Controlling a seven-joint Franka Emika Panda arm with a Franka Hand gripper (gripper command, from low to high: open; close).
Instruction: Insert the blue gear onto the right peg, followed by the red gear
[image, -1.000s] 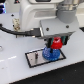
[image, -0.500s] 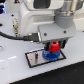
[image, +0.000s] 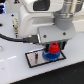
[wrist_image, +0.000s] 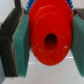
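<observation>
In the exterior view my gripper (image: 53, 49) is low over the right end of the grey black-edged plate (image: 35, 58). It is shut on the red gear (image: 53, 48), which sits directly above the blue gear (image: 51, 56) on the plate. The right peg is hidden under the gears. In the wrist view the red gear (wrist_image: 49, 36) fills the middle, its hub hole facing the camera, clamped between the two teal pads (wrist_image: 21, 44). A sliver of blue gear teeth (wrist_image: 31, 3) shows behind it.
The white table (image: 20, 75) surrounds the plate. A black cable (image: 15, 37) runs from the exterior view's left to the gripper. The arm's white body (image: 35, 22) fills the top of the view. The left peg stands upright on the plate.
The gripper with the red gear has come down a little closer to the blue gear on the plate; the plate and blue gear have not moved.
</observation>
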